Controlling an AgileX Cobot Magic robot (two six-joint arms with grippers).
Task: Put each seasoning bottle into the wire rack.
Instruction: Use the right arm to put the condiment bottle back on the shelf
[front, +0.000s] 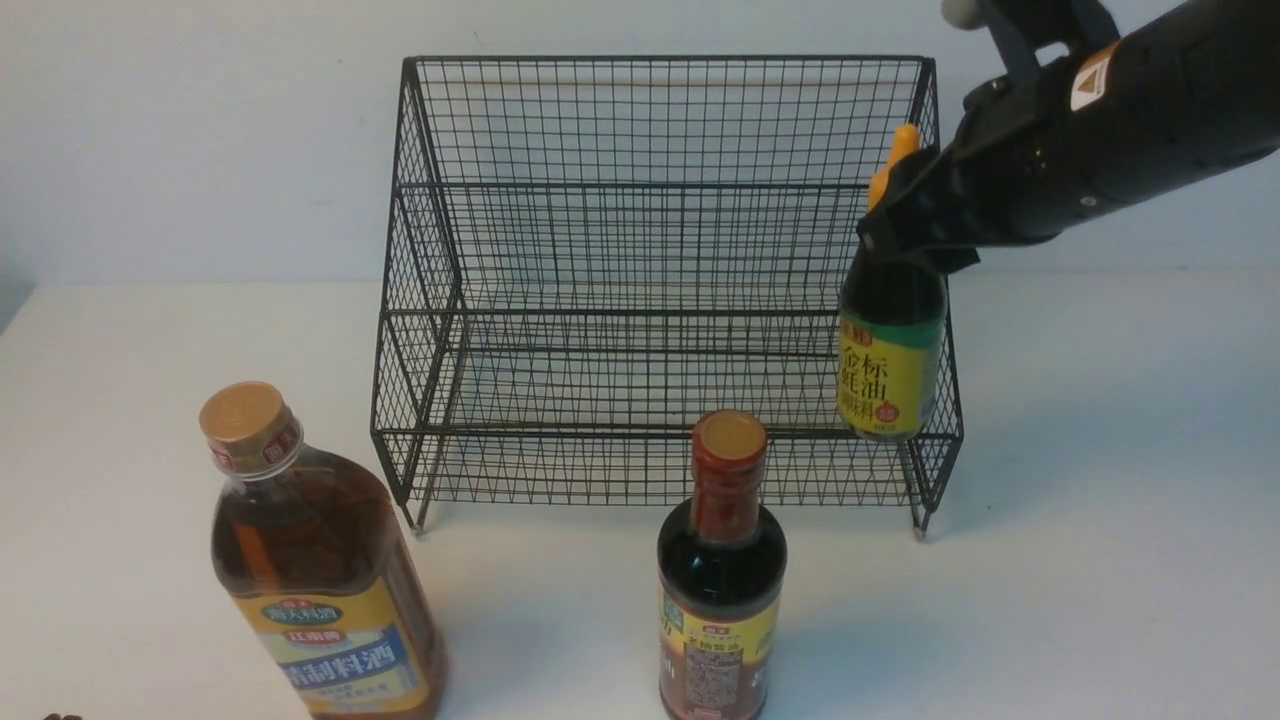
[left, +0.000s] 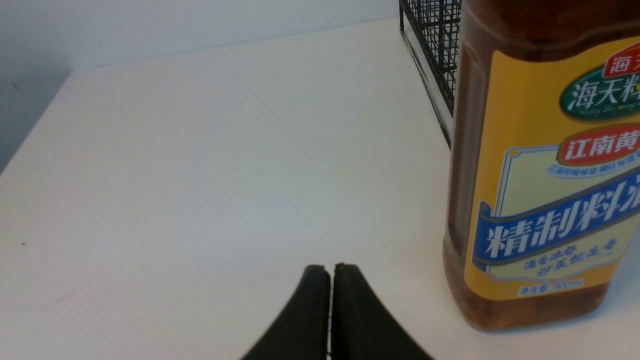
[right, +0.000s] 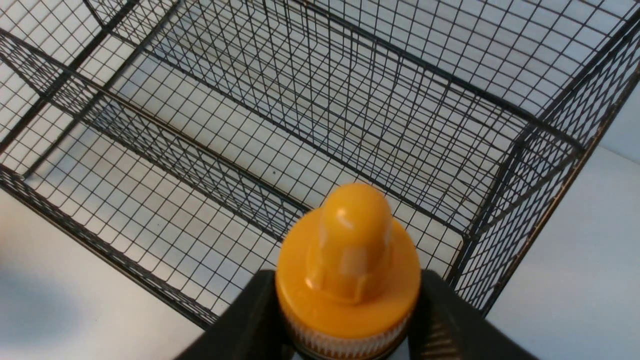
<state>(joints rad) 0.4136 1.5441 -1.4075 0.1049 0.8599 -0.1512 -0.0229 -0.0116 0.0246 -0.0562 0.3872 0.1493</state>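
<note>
Right gripper (front: 905, 235): clamped on the small bottle (front: 890, 370), one finger on either side of the neck, right under the yellow nozzle cap (right: 350, 260).
Small bottle: hanging upright, clear of the table (front: 1100, 500), down at the wire rack's (front: 660, 58) 4 o'clock corner, over the right end of the lower tier. From here I can't tell whether its base has cleared the front rail.
Left gripper (left: 330, 300): fingers pressed together, nothing in them, low over the table with the large amber bottle (front: 320, 580) just beside it.
Waiting: the amber bottle stands at the rack's 7 o'clock and the slim dark bottle (front: 722, 580) at its 6 o'clock. Both are upright on the table, out in front of the rack.
Step in hand: looks like setting the small bottle down onto the lower tier.
Doing it well: keep it plumb, nudge it toward 12 o'clock until the base is past the front rail, and stay off the side mesh at 3 o'clock. Then lower straight and open only once the base sits flat on the wire.
Watch for: the base catching the rail and tipping.
</note>
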